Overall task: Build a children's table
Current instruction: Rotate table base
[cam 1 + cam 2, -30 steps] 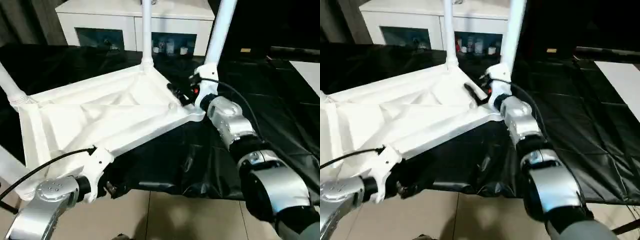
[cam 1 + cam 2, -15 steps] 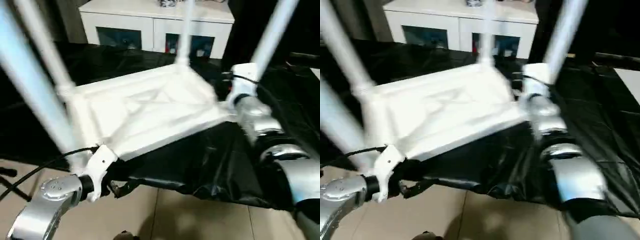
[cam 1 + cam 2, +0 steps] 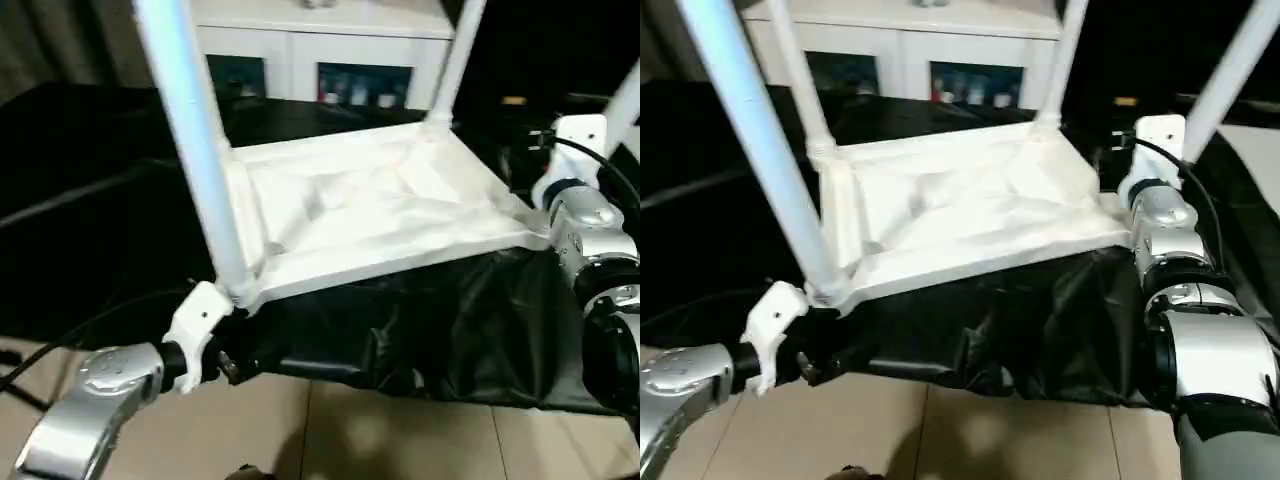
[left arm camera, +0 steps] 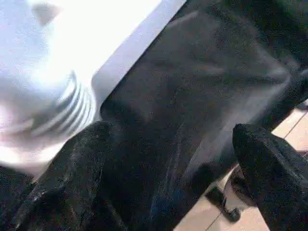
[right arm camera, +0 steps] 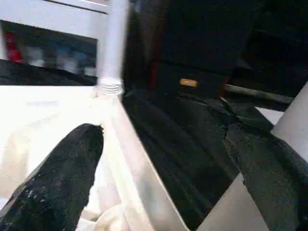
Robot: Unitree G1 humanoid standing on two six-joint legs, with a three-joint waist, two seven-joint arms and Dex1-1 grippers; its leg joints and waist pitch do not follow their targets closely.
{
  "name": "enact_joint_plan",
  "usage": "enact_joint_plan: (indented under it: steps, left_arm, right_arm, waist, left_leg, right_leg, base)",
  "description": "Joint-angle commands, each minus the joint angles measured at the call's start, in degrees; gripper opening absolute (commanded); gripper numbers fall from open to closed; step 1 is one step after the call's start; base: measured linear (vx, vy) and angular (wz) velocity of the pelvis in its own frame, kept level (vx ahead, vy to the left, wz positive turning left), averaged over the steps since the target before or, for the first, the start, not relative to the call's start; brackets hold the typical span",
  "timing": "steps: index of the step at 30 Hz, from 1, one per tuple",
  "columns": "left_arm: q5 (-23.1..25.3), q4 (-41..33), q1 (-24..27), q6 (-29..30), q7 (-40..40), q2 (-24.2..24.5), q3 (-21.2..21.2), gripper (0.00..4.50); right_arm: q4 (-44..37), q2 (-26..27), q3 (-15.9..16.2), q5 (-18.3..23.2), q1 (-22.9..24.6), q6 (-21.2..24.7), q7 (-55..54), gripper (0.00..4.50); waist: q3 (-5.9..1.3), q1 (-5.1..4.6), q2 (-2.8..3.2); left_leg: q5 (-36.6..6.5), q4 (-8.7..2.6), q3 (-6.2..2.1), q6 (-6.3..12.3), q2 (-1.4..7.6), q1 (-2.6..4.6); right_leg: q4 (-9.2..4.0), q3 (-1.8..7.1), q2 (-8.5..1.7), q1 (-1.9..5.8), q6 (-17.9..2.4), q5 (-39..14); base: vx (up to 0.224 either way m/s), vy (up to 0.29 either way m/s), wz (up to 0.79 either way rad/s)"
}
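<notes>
Left gripper (image 4: 168, 163): fingers (image 4: 72, 168) spread wide, nothing between them, beside a near corner socket. Right gripper (image 5: 163, 168): fingers (image 5: 62, 168) wide, empty, at the near-right corner. Table (image 3: 380, 215): upside down on black sheet (image 3: 440, 320), 4 legs (image 3: 195, 140) fitted, pointing up. Likely light, rigid, smooth plastic; legs give leverage, so grip at rim or near sockets.

Four upright legs (image 3: 760, 150) fence the tabletop (image 3: 960, 205); open room between them above it, cabinet (image 3: 910, 40) behind
</notes>
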Motion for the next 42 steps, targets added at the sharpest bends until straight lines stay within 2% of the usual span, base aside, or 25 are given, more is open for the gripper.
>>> enact_joint_plan:
  steps: [1,2,4,5,6,7,9,10,13,16,18,19,20,23,25,27,29,31,33,34,36,37,38,39,42]
  left_arm:
    - [-2.8,0.4,1.5,-2.3,-2.0,0.0,3.5,4.5]
    - [-4.3,0.9,2.5,-3.3,-3.1,-0.1,5.1,4.5]
    - [-5.2,1.4,3.1,-4.3,-3.5,-0.3,6.5,4.5]
    - [-6.4,2.6,3.7,-6.0,-3.7,-0.8,8.9,4.5]
    - [-7.8,3.8,4.5,-7.8,-4.3,-1.1,11.4,4.5]
    - [-8.0,4.0,4.6,-8.2,-4.5,-1.1,11.9,4.5]
    - [-8.6,5.1,5.5,-9.8,-5.5,-0.4,13.6,4.5]
    - [-8.9,5.5,6.1,-10.3,-6.1,0.1,14.3,4.5]
    - [-10.5,5.4,6.7,-11.2,-7.0,0.7,16.1,4.5]
    - [-11.9,5.5,4.9,-12.0,-5.7,-0.1,18.7,4.5]
    - [-12.0,8.6,1.0,-16.0,-3.6,-1.1,20.6,4.5]
    - [-11.8,9.5,0.0,-17.1,-3.1,-1.4,21.0,4.5]
    - [-11.8,11.2,-2.4,-18.8,-2.0,-2.0,21.6,4.5]
    - [-13.5,12.5,-5.5,-18.0,-2.3,-2.6,21.3,4.5]
    - [-15.7,13.3,-8.7,-16.0,-3.7,-3.3,20.3,4.5]
    - [-17.2,14.1,-12.2,-13.0,-6.4,-3.7,17.7,4.5]
    - [-16.7,15.5,-13.8,-13.0,-7.2,-3.8,16.5,4.5]
    - [-15.9,17.8,-15.8,-13.6,-7.6,-4.0,15.1,4.5]
    - [-14.0,20.3,-17.7,-14.6,-7.8,-4.0,13.7,4.5]
    - [-13.8,21.0,-18.3,-14.6,-8.1,-4.2,13.4,4.5]
    - [-13.5,22.7,-19.9,-14.6,-8.9,-4.5,12.4,4.5]
    - [-14.0,22.9,-20.9,-14.1,-9.3,-4.9,11.9,4.5]
    - [-14.8,22.8,-21.9,-13.3,-9.9,-5.3,11.3,4.5]
    - [-15.4,22.3,-22.3,-12.6,-10.3,-5.4,10.9,4.5]
    - [-18.7,19.1,-23.1,-8.5,-12.5,-5.8,8.8,4.5]
  right_arm:
    - [-0.9,1.4,0.2,0.7,-1.3,-1.4,5.5,4.46]
    - [-1.5,2.1,0.5,0.9,-1.1,-1.8,8.0,4.46]
    - [-1.8,2.5,0.7,1.1,-0.8,-1.8,9.4,4.46]
    - [-2.6,3.2,1.0,1.5,-0.2,-1.9,11.0,4.46]
    - [-3.5,3.9,1.0,1.7,0.6,-2.1,12.1,4.46]
    - [-3.7,4.1,1.0,1.8,0.8,-2.1,12.2,4.46]
    - [-4.8,4.8,1.6,1.3,2.6,-2.4,11.7,4.46]
    - [-5.4,5.3,1.6,1.1,3.8,-2.6,10.7,4.46]
    - [-6.5,6.2,0.4,1.5,6.3,-2.5,9.3,4.46]
    - [-8.3,7.0,0.0,1.8,9.4,-1.0,7.8,4.46]
    - [-11.1,6.5,0.8,0.9,12.4,1.6,7.0,4.46]
    - [-11.8,6.3,0.9,0.8,13.1,2.3,6.8,4.46]
    - [-12.9,6.2,0.3,1.4,14.3,3.9,5.6,4.46]
    - [-14.4,6.3,-1.2,2.1,16.2,5.1,2.4,4.46]
    - [-14.1,6.0,-2.0,1.9,17.8,5.1,-1.1,4.46]
    - [-12.3,5.0,-1.5,0.1,19.3,4.8,-5.2,4.46]
    - [-12.3,4.6,-1.6,-0.4,20.0,5.6,-7.3,4.46]
    - [-12.4,4.0,-2.0,-0.7,21.0,7.1,-10.2,4.46]
    - [-12.0,3.8,-2.2,-0.7,21.5,7.7,-10.8,4.46]
    - [-12.0,3.9,-2.5,-0.5,21.7,8.0,-10.7,4.46]
    - [-11.8,4.6,-3.0,0.3,22.1,8.9,-9.8,4.46]
    - [-11.3,5.1,-2.8,0.5,22.0,9.3,-8.6,4.46]
    - [-10.3,5.9,-1.8,0.1,21.8,9.6,-6.8,4.46]
    - [-9.8,6.3,-0.8,-0.5,21.6,9.6,-5.6,4.46]
    - [-7.6,8.1,2.2,-2.5,20.6,9.9,-3.0,4.46]
  waist:
    - [-4.15,-0.16,-0.03]
    - [-4.21,-0.5,0.05]
    - [-4.11,-0.5,0.24]
    - [-4.0,-0.43,0.22]
    - [-4.0,-0.4,0.15]
    - [-3.94,-0.43,0.23]
    - [-4.0,-0.29,0.28]
    - [-3.96,-0.19,0.12]
    - [-3.91,0.35,0.34]
    - [-3.95,0.92,0.25]
    - [-3.8,1.43,-0.13]
    - [-3.87,1.61,0.01]
    - [-3.92,1.55,-0.17]
    - [-4.03,1.33,-0.02]
    - [-4.04,1.43,0.5]
    - [-4.29,1.44,0.19]
    - [-4.27,1.34,0.25]
    - [-4.28,1.18,0.06]
    - [-4.31,1.08,0.54]
    - [-4.29,1.02,0.41]
    - [-4.35,0.94,0.78]
    - [-4.35,0.94,0.78]
    - [-4.43,1.06,1.55]
    - [-4.39,0.99,1.36]
    - [-4.31,0.93,1.39]
  left_leg:
    - [-12.2,-4.1,-1.08,2.08,1.36,0.84]
    - [-11.8,-4.04,-1.09,2.59,1.47,0.84]
    - [-12.2,-3.99,-0.93,3.22,1.66,1.41]
    - [-12.6,-4.02,-0.83,3.41,1.65,1.37]
    - [-12.8,-4.09,-0.81,3.39,1.71,1.42]
    - [-13.2,-4.21,-0.84,3.24,1.8,1.34]
    - [-13.5,-4.18,-0.78,3.12,1.91,1.77]
    - [-13.8,-4.3,-0.76,2.9,1.95,1.85]
    - [-14.9,-4.5,-0.7,2.18,2.04,2.17]
    - [-15.4,-4.63,-0.7,1.13,2.01,2.26]
    - [-15.5,-4.68,-0.58,1.02,1.87,2.43]
    - [-15.7,-4.63,-0.56,0.54,1.89,2.62]
    - [-15.1,-4.78,-0.75,0.14,1.88,2.2]
    - [-15.0,-4.76,-0.86,-0.52,1.79,2.13]
    - [-14.7,-4.69,-0.69,-1.33,1.65,2.48]
    - [-13.7,-4.55,-0.71,-1.61,1.49,2.29]
    - [-13.1,-4.49,-0.74,-1.5,1.36,2.13]
    - [-12.7,-4.4,-0.73,-1.02,1.21,2.02]
    - [-13.2,-4.39,-0.82,-1.19,1.27,1.99]
    - [-13.6,-4.36,-0.73,-1.07,1.22,2.09]
    - [-13.8,-4.39,-0.8,-1.09,1.29,2.05]
    - [-13.8,-4.39,-0.8,-1.09,1.29,2.05]
    - [-14.8,-4.36,-0.84,-1.22,1.43,2.18]
    - [-15.1,-4.41,-0.81,-1.16,1.49,2.13]
    - [-14.4,-4.37,-0.82,-0.71,1.46,1.83]
  right_leg:
    - [-3.48,1.22,-2.13,2.51,-13.6,-3.4]
    - [-3.39,1.21,-2.07,2.54,-14.3,-3.0]
    - [-3.53,1.24,-1.87,2.1,-15.3,-3.3]
    - [-3.53,1.28,-1.88,2.11,-15.8,-3.8]
    - [-3.59,1.27,-1.85,2.1,-15.8,-4.2]
    - [-3.52,1.25,-1.88,2.11,-15.8,-4.8]
    - [-3.61,1.35,-1.84,1.83,-15.5,-5.0]
    - [-3.68,1.37,-1.82,1.84,-15.5,-5.4]
    - [-3.8,1.5,-1.85,1.53,-14.8,-6.9]
    - [-3.76,1.6,-1.91,1.58,-14.2,-7.3]
    - [-4.07,1.71,-1.75,1.47,-13.1,-8.1]
    - [-4.06,1.82,-1.88,1.32,-12.9,-8.1]
    - [-3.86,1.77,-2.07,1.77,-12.4,-8.3]
    - [-3.81,1.78,-2.23,1.77,-11.6,-9.0]
    - [-3.94,1.84,-2.14,1.43,-11.3,-8.7]
    - [-3.6,1.71,-2.0,1.65,-11.8,-6.0]
    - [-3.59,1.67,-2.03,1.81,-11.9,-5.2]
    - [-3.62,1.68,-1.96,2.01,-11.5,-5.0]
    - [-3.64,1.64,-2.06,2.09,-11.4,-5.4]
    - [-3.88,1.65,-1.96,2.02,-11.1,-5.8]
    - [-3.82,1.55,-1.95,2.12,-11.6,-5.1]
    - [-3.82,1.55,-1.95,2.12,-11.6,-5.1]
    - [-3.66,1.46,-2.07,2.06,-12.7,-5.0]
    - [-3.76,1.43,-2.04,2.06,-13.0,-4.9]
    - [-3.55,1.34,-2.12,2.28,-14.2,-5.2]
  base:
    - [0.0,0.0,0.0]
    - [0.0,0.0,0.0]
    - [0.0,0.0,0.0]
    - [0.0,0.0,0.0]
    - [0.0,0.0,0.0]
    - [0.0,0.0,0.0]
    - [0.0,0.0,0.0]
    - [0.0,0.0,0.0]
    - [0.0,0.0,0.0]
    - [0.0,0.0,0.0]
    - [0.0,0.0,0.0]
    - [0.0,0.0,0.0]
    - [0.0,0.0,0.0]
    - [0.0,0.0,0.0]
    - [0.0,0.0,0.0]
    - [0.0,0.0,0.0]
    - [0.0,0.0,0.0]
    - [0.0,0.0,0.0]
    - [0.0,0.0,0.0]
    - [0.0,0.0,0.0]
    - [0.0,0.0,0.0]
    - [0.0,0.0,0.0]
    - [0.0,0.0,0.0]
    - [0.0,0.0,0.0]
    - [0.0,0.0,0.0]
